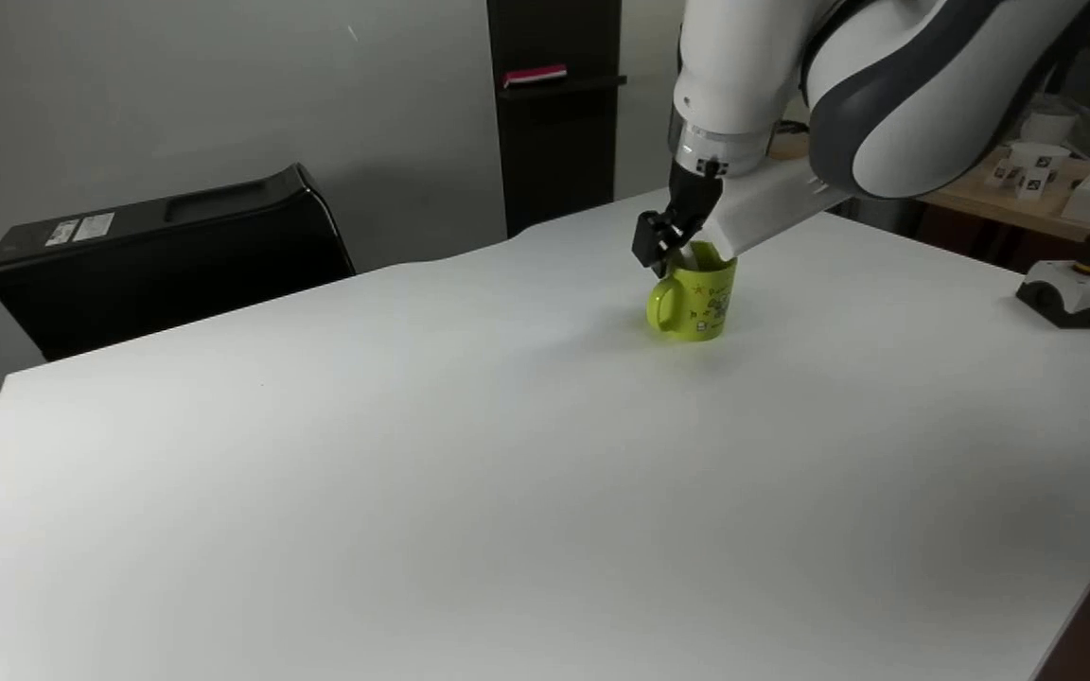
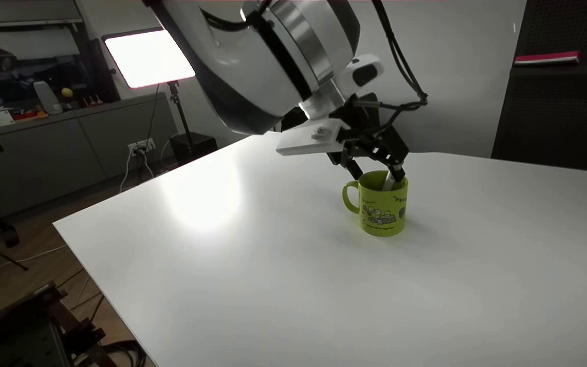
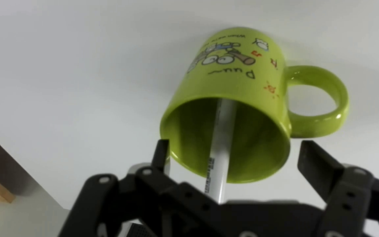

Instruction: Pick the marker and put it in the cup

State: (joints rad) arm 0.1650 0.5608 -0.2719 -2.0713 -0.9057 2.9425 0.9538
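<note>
White table [image 1: 365, 492]: marker [image 3: 220, 154] in cup [image 2: 382, 214], gripper [image 3: 235, 144] above

Grey wall [image 1: 223, 85] forms the background beyond the cup in both exterior views. The cup is lime green, printed, and stands upright on the table. Its handle [image 3: 317, 126] projects left of the body in both exterior views and right of it in the wrist view.

Marker position: inside the cup, leaning. The white barrel carries dark print and extends above the rim. The gripper hides its upper end in the wrist view; the cup hides its lower end.

Gripper state: fingers [image 3: 321, 171] spread wide at the cup's mouth, one on each side of the marker. The wrist view shows a gap between the marker and each fingertip; nothing is held. Contact between fingers and rim cannot be determined.

Surroundings: the arm [image 1: 744, 57] extends over the cup. In an exterior view, a button box [image 1: 1080, 293] sits right of the cup and a black case [image 1: 176, 255] left of it, both well apart.
</note>
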